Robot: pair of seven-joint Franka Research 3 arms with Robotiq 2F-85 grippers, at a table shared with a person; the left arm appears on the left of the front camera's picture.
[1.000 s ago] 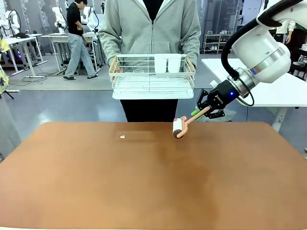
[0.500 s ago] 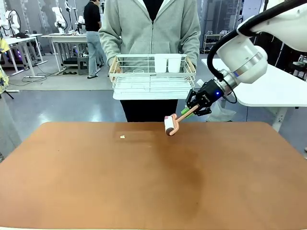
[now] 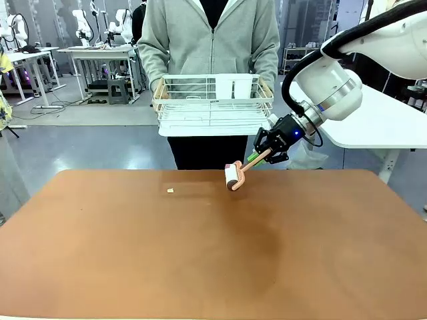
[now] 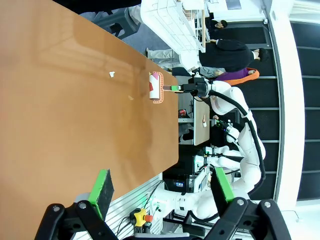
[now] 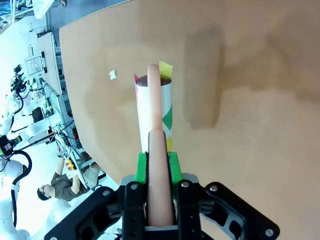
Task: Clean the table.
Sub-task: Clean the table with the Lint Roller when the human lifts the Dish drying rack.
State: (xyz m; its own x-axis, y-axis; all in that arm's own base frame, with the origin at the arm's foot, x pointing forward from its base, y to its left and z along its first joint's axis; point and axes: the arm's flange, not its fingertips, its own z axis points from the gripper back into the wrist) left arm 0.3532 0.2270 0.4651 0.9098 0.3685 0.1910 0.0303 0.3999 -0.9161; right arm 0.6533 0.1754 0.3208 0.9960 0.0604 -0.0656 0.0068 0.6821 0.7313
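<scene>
The reddish-brown table (image 3: 213, 247) spans the front view. A small pale scrap (image 3: 170, 191) lies near its far edge, left of centre. My right gripper (image 3: 268, 152) is shut on the pink handle of a lint roller (image 3: 233, 176), whose white roll hangs low over the far edge, right of the scrap. In the right wrist view the gripper (image 5: 159, 167) clamps the handle, with the lint roller (image 5: 155, 107) pointing ahead and the scrap (image 5: 112, 74) to its left. My left gripper (image 4: 162, 187) stands open, off the table's (image 4: 60, 125) edge, with the lint roller (image 4: 156, 88) far off.
A person in a grey hoodie stands at the far side and holds a white wire rack (image 3: 212, 105) above the table's edge. A white-topped table (image 3: 373, 127) stands at the right behind my right arm. Other tables fill the background.
My right gripper has moved left along the far edge with the lint roller, closer to the scrap. The person has raised the rack slightly.
</scene>
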